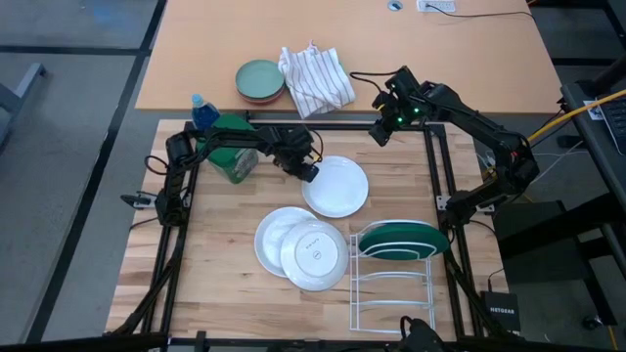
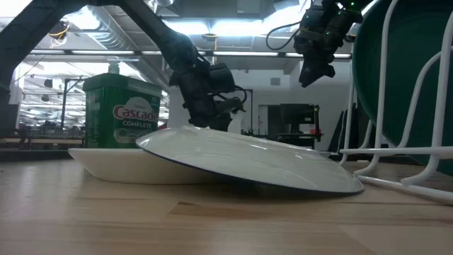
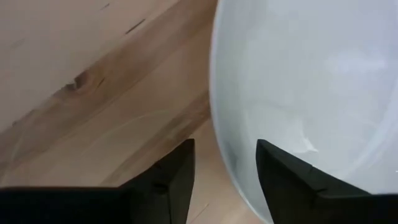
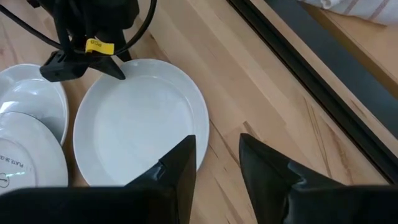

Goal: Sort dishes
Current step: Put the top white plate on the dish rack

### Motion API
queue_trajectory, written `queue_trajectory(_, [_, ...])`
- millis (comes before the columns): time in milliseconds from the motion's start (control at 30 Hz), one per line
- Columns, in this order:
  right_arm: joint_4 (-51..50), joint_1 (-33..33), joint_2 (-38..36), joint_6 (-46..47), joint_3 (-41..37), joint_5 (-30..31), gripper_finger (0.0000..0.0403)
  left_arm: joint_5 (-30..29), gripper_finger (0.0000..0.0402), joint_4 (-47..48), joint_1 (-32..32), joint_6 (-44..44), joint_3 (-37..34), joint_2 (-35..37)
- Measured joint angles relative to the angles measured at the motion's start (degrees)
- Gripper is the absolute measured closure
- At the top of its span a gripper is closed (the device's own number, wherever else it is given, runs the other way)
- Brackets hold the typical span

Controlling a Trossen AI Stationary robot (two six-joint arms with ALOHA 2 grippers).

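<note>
The left gripper [image 1: 309,171] is low over the table, right at the edge of a white plate [image 1: 335,186]. Its jaws are apart, one on each side of the plate's rim, not squeezing it.

The right gripper [image 1: 380,130] hangs in the air near the back of the table, its jaws a little apart and empty.

The small stamped plate [image 1: 313,256] leans on another white plate [image 1: 272,235]. The dark green plate [image 1: 401,240] stands in the white rack [image 1: 391,288].
</note>
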State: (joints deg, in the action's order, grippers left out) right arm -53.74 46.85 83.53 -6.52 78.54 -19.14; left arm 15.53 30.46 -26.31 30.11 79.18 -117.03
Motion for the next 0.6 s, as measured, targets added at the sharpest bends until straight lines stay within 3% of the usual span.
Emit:
queue_trajectory(400, [-0.4, 0.0, 0.0, 0.0, 0.0, 0.0, 0.0276, 3.3, 0.0282, -4.2, 0.9, 3.7, 0.1, -3.3])
queue_trajectory(600, [-0.4, 0.0, 0.0, 0.0, 0.0, 0.0, 0.0276, 3.8, 0.0347, -4.4, 0.2, 3.9, 0.1, -3.6])
